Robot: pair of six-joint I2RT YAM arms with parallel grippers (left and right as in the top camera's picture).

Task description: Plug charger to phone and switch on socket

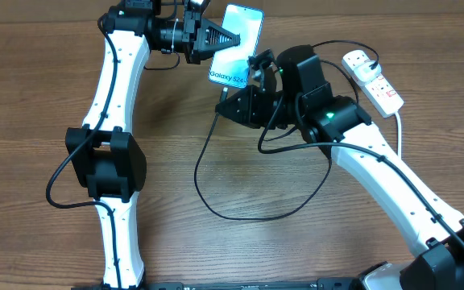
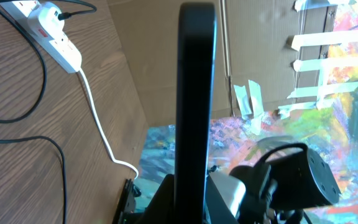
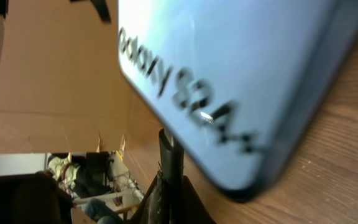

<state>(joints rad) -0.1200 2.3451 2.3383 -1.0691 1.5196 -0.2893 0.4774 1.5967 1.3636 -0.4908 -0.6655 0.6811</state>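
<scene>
My left gripper (image 1: 232,39) is shut on the phone (image 1: 240,44), lifted and tilted at the table's back, with its light blue "Galaxy S24" screen showing. In the left wrist view the phone (image 2: 196,106) stands edge-on as a dark bar between the jaws. My right gripper (image 1: 254,72) is shut on the charger's black connector (image 3: 171,158), whose tip is right by the phone's (image 3: 229,68) lower edge; whether it is inserted I cannot tell. The black cable (image 1: 216,201) loops over the table and runs to the white socket (image 1: 374,78) at the back right.
The socket's (image 2: 58,40) thick white cord (image 2: 98,118) trails off the table's edge toward a painted backdrop. Black cable (image 2: 45,81) lies between the grippers and the socket. A cardboard wall (image 2: 166,56) stands behind the table.
</scene>
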